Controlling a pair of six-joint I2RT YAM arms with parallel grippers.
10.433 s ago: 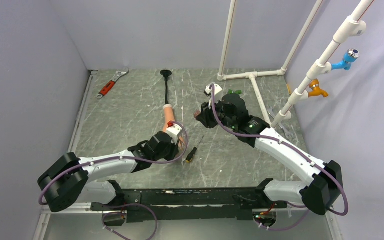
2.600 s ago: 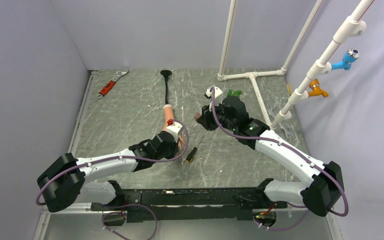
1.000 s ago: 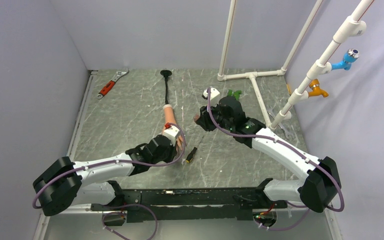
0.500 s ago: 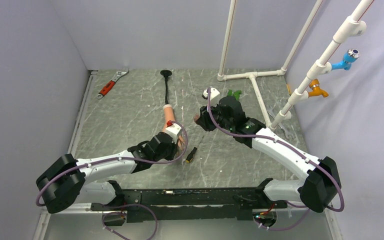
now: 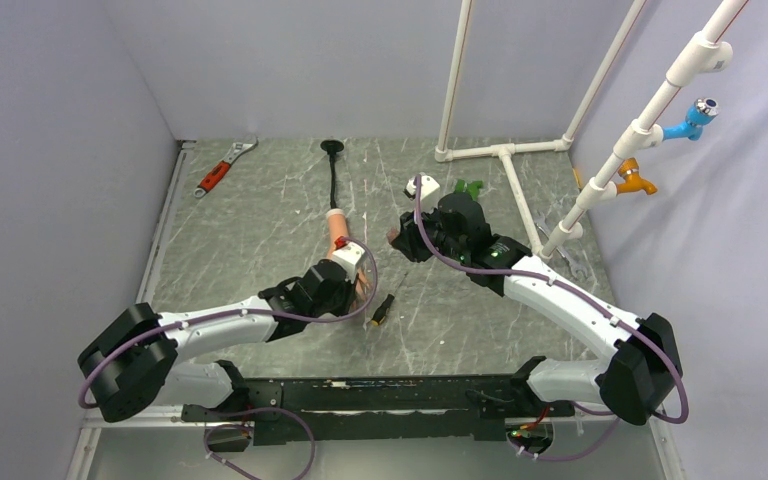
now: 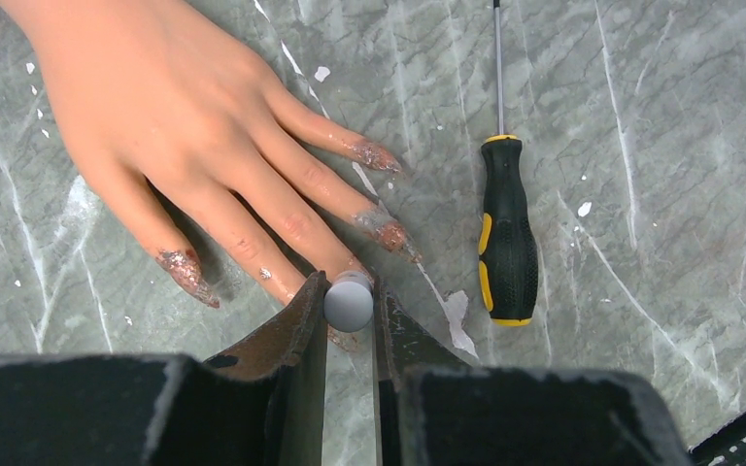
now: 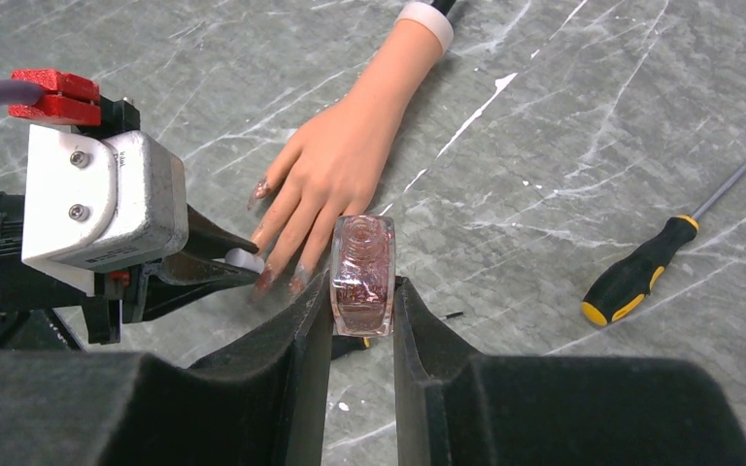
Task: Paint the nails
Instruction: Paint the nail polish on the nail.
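A peach mannequin hand (image 6: 175,107) lies palm down on the marble table, fingers toward the near edge. Its nails (image 6: 389,231) carry smeared glittery pink-red polish. My left gripper (image 6: 350,296) is shut on a small round grey brush cap (image 6: 349,303), just over one fingertip, hiding that nail. My right gripper (image 7: 363,291) is shut on a clear polish bottle (image 7: 363,274) of pink glitter, held above the table to the right of the hand (image 5: 338,232). In the right wrist view the left gripper (image 7: 214,267) shows beside the fingertips.
A black-and-yellow screwdriver (image 6: 508,243) lies just right of the fingers. The hand's black stalk (image 5: 333,175) runs to the back. A red-handled wrench (image 5: 218,172) lies back left. White PVC pipes (image 5: 505,155) and a green piece (image 5: 470,187) stand back right.
My left arm has shifted slightly by the fingertips, still gripping the cap. The right arm with the bottle has come down slightly.
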